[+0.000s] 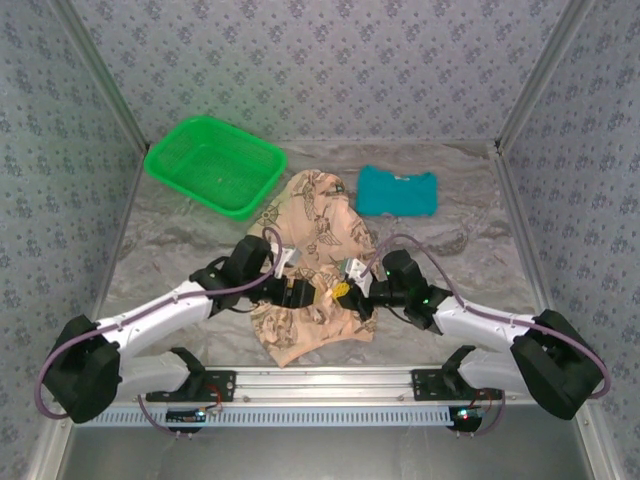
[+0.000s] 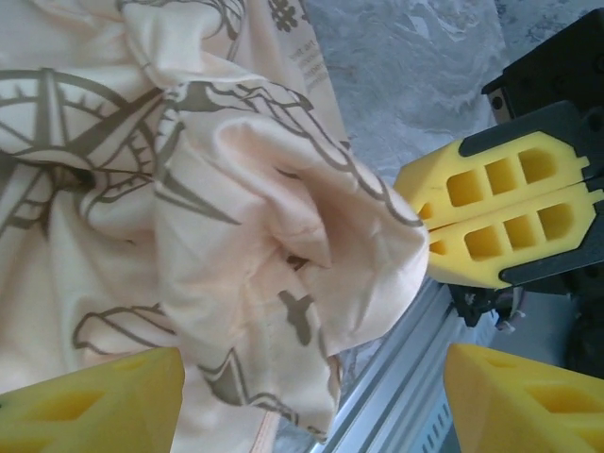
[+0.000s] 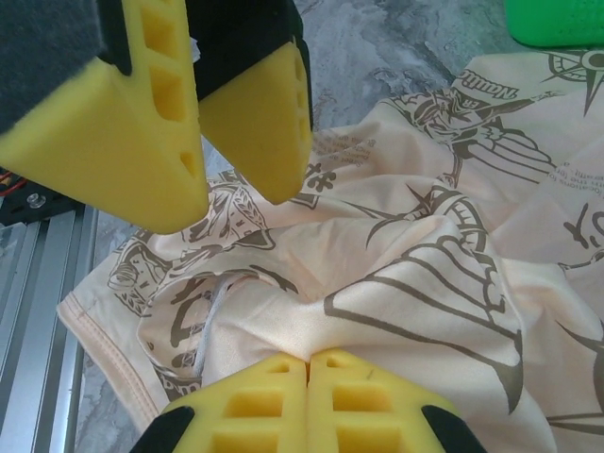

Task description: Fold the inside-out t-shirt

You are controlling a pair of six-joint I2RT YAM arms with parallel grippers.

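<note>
Right gripper point(image 3: 310, 359) pinches a humped fold of the inside-out t-shirt point(image 1: 318, 225); left gripper point(image 2: 313, 377), spread wide, faces that fold from just left.

Top external: high above near edge, looking down across whole tabletop point(image 1: 180, 240). Wrist cameras: very close, facing each other over same t-shirt point(image 2: 236, 236) bunch; left sees right hand point(image 2: 425, 226), right sees left hand point(image 3: 231, 198).
</note>
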